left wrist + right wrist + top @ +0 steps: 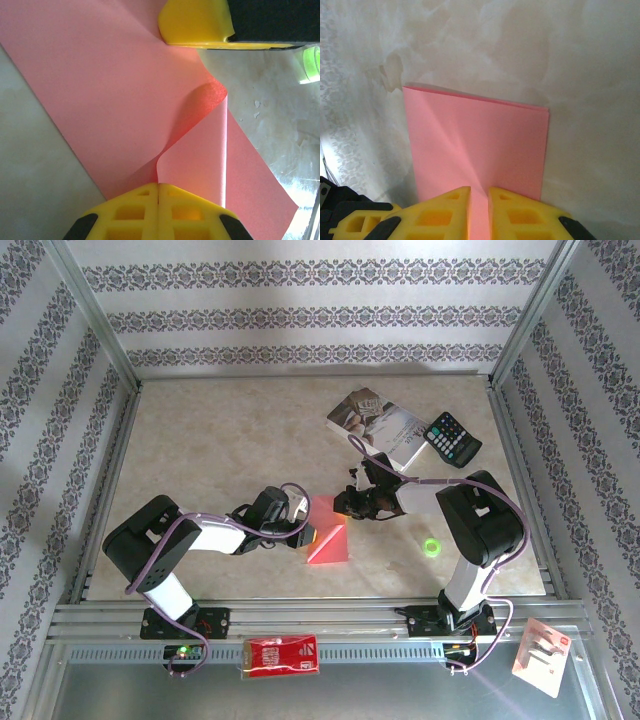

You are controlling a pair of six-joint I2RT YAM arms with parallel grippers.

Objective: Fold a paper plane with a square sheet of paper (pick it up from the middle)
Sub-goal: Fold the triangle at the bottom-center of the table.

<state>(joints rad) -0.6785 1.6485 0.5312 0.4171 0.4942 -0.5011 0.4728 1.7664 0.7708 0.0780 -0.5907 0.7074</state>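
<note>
Jaws, left and right, pinched on thin pink-red square sheet of paper (330,545); flap softly curled

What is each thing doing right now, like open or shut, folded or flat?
Thin pink-red paper sheet: folded over, one flap curling up, pinched.
Yellow-fingered left claw: shut on the paper.
Yellow-fingered right claw: shut on the paper.
Pale paperback book: closed, lying flat.

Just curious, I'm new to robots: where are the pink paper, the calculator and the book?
square sheet of paper (330,540): top view, its flat folded face.
calculator (452,439): top view, its keypad.
book (380,423): top view, its cover.
</note>
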